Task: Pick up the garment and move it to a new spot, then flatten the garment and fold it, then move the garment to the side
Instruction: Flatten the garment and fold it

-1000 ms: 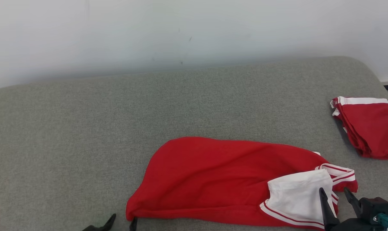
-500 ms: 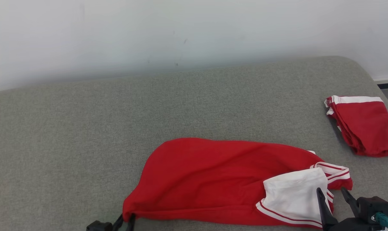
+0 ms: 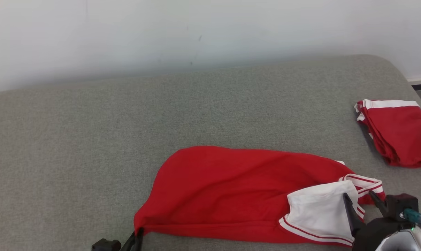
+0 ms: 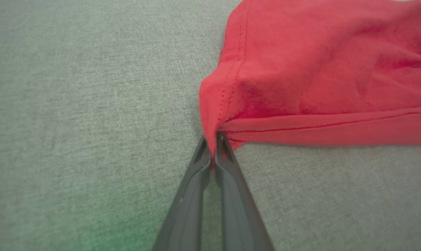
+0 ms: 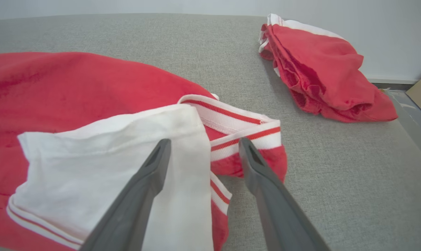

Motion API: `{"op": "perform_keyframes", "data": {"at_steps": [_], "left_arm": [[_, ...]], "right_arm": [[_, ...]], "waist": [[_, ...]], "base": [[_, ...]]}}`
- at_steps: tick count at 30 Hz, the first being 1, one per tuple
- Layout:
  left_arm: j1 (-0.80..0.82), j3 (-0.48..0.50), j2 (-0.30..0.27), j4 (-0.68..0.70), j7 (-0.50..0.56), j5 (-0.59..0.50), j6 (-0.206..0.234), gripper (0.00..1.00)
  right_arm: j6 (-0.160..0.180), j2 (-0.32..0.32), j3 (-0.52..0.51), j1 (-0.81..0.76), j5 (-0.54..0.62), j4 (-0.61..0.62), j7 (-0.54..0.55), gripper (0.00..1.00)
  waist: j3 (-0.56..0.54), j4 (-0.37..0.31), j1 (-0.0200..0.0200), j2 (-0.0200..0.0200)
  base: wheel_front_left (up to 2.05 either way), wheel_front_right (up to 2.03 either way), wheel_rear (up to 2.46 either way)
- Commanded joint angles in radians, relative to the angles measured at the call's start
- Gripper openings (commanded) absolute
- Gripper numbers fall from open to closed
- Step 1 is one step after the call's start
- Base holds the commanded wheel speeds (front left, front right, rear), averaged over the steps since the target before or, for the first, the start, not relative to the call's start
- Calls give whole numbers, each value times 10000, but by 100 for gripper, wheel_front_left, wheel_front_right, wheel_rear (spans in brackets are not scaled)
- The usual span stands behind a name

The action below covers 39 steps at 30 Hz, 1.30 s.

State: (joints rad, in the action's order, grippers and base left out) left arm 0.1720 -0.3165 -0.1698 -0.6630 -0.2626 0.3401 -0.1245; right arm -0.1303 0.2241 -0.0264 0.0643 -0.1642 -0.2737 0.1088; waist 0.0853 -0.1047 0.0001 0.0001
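The garment (image 3: 228,195) is a red shirt with a white sleeve and red-striped white trim, lying rumpled on the grey cushion near its front edge. My left gripper (image 3: 138,234) pinches the garment's lower left corner; in the left wrist view the left gripper (image 4: 213,146) has its two fingers pressed together on the red hem of the garment (image 4: 322,69). My right gripper (image 3: 359,198) stands open at the garment's right end. In the right wrist view the right gripper (image 5: 205,144) hovers above the white sleeve and striped collar of the garment (image 5: 92,87), one finger to each side.
A second red garment with white trim (image 3: 398,132) lies folded at the cushion's right edge, also seen as the folded garment (image 5: 322,69) in the right wrist view. The grey cushion (image 3: 127,132) stretches back to a pale wall. Floor shows past the right edge.
My left gripper has closed on the garment's lower left corner; a second ago its fingers stood apart beside it. The right gripper stays open. The camera has shifted slightly.
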Motion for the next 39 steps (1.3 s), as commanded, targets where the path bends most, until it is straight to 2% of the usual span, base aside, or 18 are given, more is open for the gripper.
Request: {"op": "perform_keyframes", "data": {"at_steps": [1,9,10,11,12,13,14,15,16,17,20,35,36,37,38,39], "left_arm": [[46,6,11,-17,-28,-78,-24,0],[206,-36,43,-53,-28,-36,-23,0],[198,-22,40,-43,-27,-22,-25,0],[190,-12,35,-30,-28,-13,-28,0],[174,5,27,-19,-28,-2,-28,0],[152,27,18,-6,-28,9,-30,0],[130,45,7,3,-28,13,-32,0],[110,63,0,7,-28,18,-33,0],[93,78,3,12,-28,20,-35,0],[83,91,8,21,-28,10,-36,0],[79,135,24,56,-28,-9,-39,0],[7,268,60,140,-28,-71,-51,0],[-5,281,55,148,-28,-72,-51,0],[-16,290,55,156,-28,-77,-52,0],[-25,300,55,160,-28,-81,-53,0],[-29,307,57,167,-28,-82,-53,0]], "right_arm": [[-1,127,75,188,-82,-83,71,100],[-1,666,883,736,-573,-684,483,100],[-1,687,984,726,-641,-692,501,95],[-1,702,1041,699,-697,-712,521,84],[-1,707,1097,670,-745,-718,519,78],[-1,699,1163,651,-802,-717,496,61],[-1,702,1230,650,-824,-707,447,55],[-1,699,1287,649,-831,-690,395,54],[-1,709,1349,651,-822,-663,359,44],[-1,692,1409,654,-795,-617,291,39],[-1,701,1480,664,-627,-506,119,0],[-1,491,1154,530,-241,-248,170,0],[-1,470,1116,496,-241,-245,202,2],[-1,459,1097,463,-223,-228,195,82],[-1,444,1070,447,-213,-217,202,100],[-1,432,1051,439,-198,-199,205,100]], "waist": [[68,72,-1,-1],[155,291,-1,-1],[158,302,-1,-1],[161,307,-1,-1],[160,305,-1,-1],[162,297,-1,-1],[162,286,-1,-1],[158,275,-1,-1],[153,262,-1,-1],[147,249,-1,-1],[129,210,-1,-1],[54,198,-1,-1],[51,198,-1,-1],[49,198,-1,-1],[52,199,-1,-1],[58,199,-1,-1]], "base": [[0,0,0],[0,0,0],[0,0,0],[0,0,0],[0,0,0],[0,0,0],[0,0,0],[0,0,0],[0,0,0],[0,0,0],[0,0,0],[0,0,0],[0,0,0],[0,0,0],[0,0,0],[0,0,0]]}}
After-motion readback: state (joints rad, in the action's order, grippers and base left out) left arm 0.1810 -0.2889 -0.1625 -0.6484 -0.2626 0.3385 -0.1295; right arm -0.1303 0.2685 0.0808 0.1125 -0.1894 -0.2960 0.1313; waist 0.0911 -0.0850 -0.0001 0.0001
